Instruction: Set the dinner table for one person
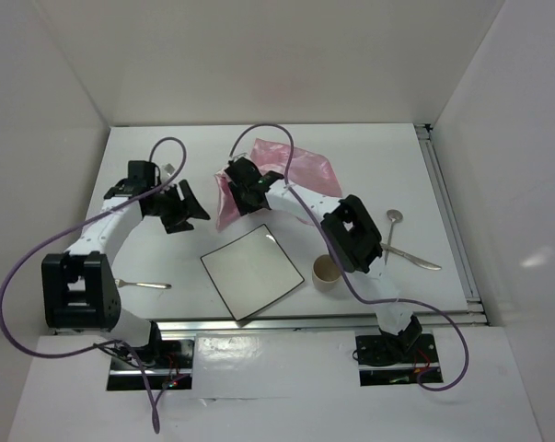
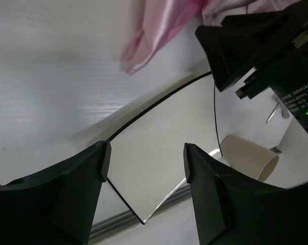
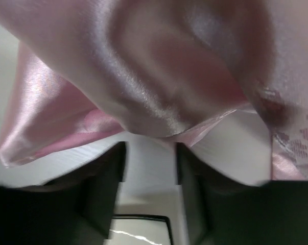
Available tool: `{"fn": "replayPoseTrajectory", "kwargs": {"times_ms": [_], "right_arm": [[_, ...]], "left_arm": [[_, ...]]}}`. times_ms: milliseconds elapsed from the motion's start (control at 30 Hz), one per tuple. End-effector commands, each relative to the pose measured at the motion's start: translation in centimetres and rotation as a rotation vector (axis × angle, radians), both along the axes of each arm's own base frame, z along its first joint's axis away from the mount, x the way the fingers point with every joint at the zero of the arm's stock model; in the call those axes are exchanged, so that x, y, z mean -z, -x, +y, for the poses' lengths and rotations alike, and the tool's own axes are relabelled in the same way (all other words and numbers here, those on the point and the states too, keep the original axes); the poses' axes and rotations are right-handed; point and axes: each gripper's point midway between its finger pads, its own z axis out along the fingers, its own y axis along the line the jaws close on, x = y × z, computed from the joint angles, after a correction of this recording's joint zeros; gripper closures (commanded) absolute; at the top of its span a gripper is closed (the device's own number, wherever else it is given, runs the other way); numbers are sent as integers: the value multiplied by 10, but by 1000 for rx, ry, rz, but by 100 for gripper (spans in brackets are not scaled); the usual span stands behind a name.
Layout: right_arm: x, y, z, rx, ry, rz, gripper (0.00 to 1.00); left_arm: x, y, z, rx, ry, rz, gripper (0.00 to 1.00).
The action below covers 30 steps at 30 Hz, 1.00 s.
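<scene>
Right pincer point(image 3: 150, 149) tips show at pink cloth's edge, grip unclear; left pincer point(image 2: 146, 153) gapes released, fingers point(image 2: 77, 194) cutting off the plate point(image 2: 164, 122).

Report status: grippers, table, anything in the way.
Left gripper open, empty, above dinner table. Right gripper open, fingers at pink cloth's edge. Cup close by right arm; watch it.

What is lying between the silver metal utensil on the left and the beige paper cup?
The square white plate with a dark rim lies between that utensil and the cup; the top view shows it.
</scene>
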Motion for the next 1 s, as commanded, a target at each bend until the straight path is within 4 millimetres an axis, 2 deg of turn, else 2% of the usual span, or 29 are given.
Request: {"fn": "replayPoseTrajectory", "kwargs": {"times_ms": [0,133,167,267,333,367,400,467,633,733,800,833,933,967], "right_arm": [[-17,-16,2,7,18,-78,55],[-5,-22,1,-13,-1,-40,57],[-5,-22,1,-13,-1,-40,54],[2,-23,-8,2,18,-31,54],[1,-20,-8,-4,15,-24,57],[-4,-21,-8,-4,5,-35,58],[0,-21,-12,-2,4,-22,58],[-5,-20,-9,-2,-14,-20,58],[-6,-22,-14,1,-21,-14,44],[-6,-25,-18,11,-21,-14,43],[2,-25,-15,5,-19,-1,43],[2,-26,-15,5,-19,-1,43],[8,-24,-14,-2,-19,11,52],[8,-24,-14,-2,-19,11,63]], "left_arm": [[4,-18,-28,117,79,-69,24],[29,-26,-41,151,72,-30,26],[32,-29,-43,155,61,-27,27],[45,-42,-39,137,31,-23,30],[51,-48,-37,122,26,-12,33],[58,-52,-38,122,26,-10,33],[56,-57,-41,132,26,-21,33],[64,-63,-40,127,18,-5,32],[76,-78,-36,121,-45,10,32],[84,-83,-42,126,-30,19,32],[89,-88,-42,126,-30,25,36],[99,-84,-42,127,-31,61,42],[99,-84,-42,118,-26,67,72],[100,-84,-41,104,-32,71,93]]}}
